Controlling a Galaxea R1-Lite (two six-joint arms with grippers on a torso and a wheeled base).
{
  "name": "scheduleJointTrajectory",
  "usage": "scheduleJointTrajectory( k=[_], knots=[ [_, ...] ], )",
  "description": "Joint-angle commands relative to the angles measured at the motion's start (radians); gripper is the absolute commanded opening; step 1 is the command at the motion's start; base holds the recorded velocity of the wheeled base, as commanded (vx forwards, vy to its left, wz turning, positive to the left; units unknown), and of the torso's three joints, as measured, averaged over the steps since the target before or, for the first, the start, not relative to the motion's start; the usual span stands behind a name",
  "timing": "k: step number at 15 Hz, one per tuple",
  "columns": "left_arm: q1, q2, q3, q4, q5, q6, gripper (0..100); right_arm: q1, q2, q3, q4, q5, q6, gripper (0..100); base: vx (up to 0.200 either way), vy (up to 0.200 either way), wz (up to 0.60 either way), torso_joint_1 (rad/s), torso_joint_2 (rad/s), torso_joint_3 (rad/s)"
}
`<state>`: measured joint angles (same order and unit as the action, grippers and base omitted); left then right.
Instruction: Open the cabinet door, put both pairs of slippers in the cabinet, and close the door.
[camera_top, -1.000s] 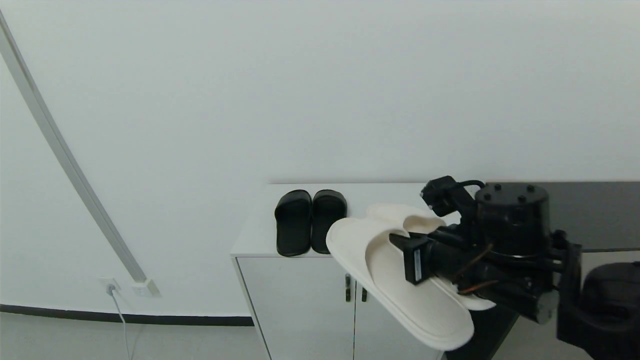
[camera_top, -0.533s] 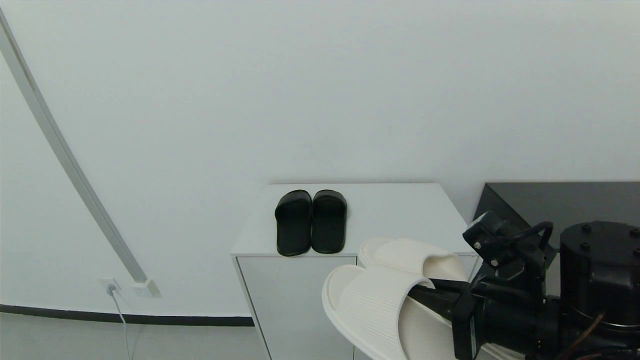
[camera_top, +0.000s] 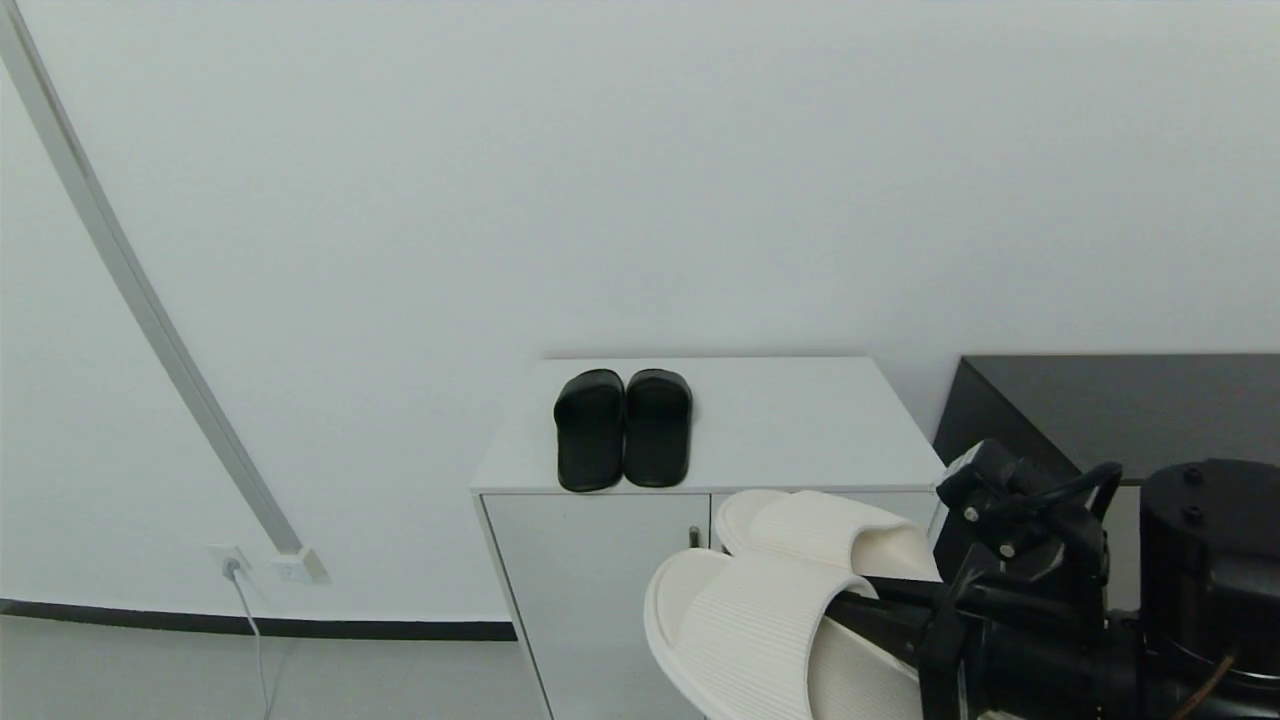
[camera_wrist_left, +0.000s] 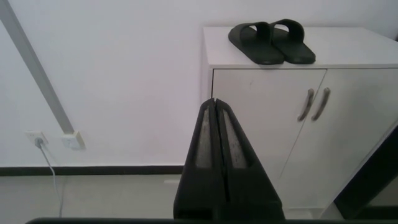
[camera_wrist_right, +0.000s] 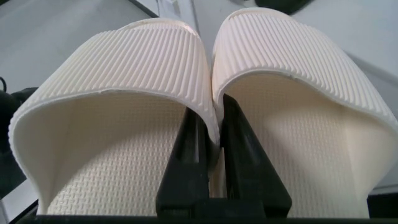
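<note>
White slippers (camera_top: 790, 590) held — cabinet (camera_top: 800, 430) closed

The straps are clamped in the right gripper (camera_wrist_right: 211, 134); the left gripper (camera_wrist_left: 215, 124) is pressed together, empty. Black slippers (camera_top: 624, 428) are set on top. The door (camera_top: 590, 580) is best pulled wide — the load held clear.

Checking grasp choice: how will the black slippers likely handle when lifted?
The black slippers look moulded, so probably light and fairly stiff. Lying flat on the cabinet top, they should not roll. Touching, both might lift together.
</note>
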<state>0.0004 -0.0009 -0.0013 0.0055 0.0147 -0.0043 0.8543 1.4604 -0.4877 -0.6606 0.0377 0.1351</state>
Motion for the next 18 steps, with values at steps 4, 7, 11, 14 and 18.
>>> scheduleJointTrajectory(
  k=[4,7,11,14,18],
  knots=[
    [0.0,0.001,0.0,-0.001,0.001,0.0,0,-0.006,0.009,0.017,-0.002,-0.001,-0.002,0,0.0,0.0,0.0,0.0,0.0,0.0],
    [0.0,0.001,0.0,0.001,0.001,0.0,0,-0.007,0.011,0.02,-0.001,-0.004,-0.028,0,0.0,0.0,0.0,0.0,0.0,0.0],
    [0.0,0.001,0.0,0.001,0.002,0.0,0,-0.018,0.012,0.023,-0.001,-0.002,-0.028,0,0.0,0.0,0.0,0.0,0.0,0.0],
    [0.0,0.001,0.0,0.001,0.002,0.0,0,-0.02,0.012,0.027,-0.001,-0.002,-0.028,0,0.0,0.0,0.0,0.0,0.0,0.0],
    [0.0,0.001,0.0,-0.001,0.001,0.0,0,-0.02,0.014,0.031,-0.001,-0.001,-0.028,0,0.0,0.0,0.0,-0.096,0.22,0.119]
  ],
)
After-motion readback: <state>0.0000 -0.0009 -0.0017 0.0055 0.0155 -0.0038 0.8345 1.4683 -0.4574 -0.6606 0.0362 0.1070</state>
